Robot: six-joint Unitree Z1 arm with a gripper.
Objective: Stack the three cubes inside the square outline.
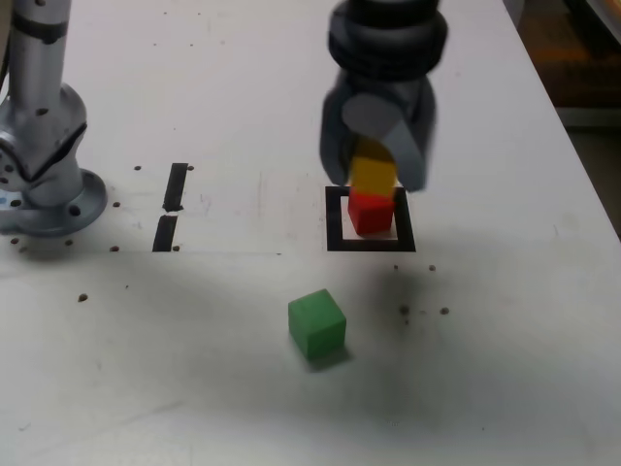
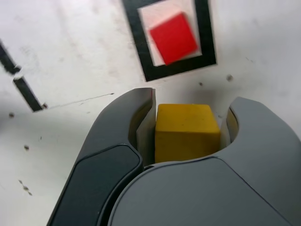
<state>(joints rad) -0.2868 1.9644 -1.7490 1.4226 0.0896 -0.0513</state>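
Yellow cube (image 2: pixel 187 132) is held between the two fingers of the gripper (image 1: pixel 376 183), raised above the white table (image 1: pixel 505 340). Red cube (image 1: pixel 371 216) lies on the table, inside the square outline (image 1: pixel 335 233), turned a little against its sides. Green cube (image 1: pixel 317 326) sits alone outside the outline, farther than it from the table edge at the exterior view's right.
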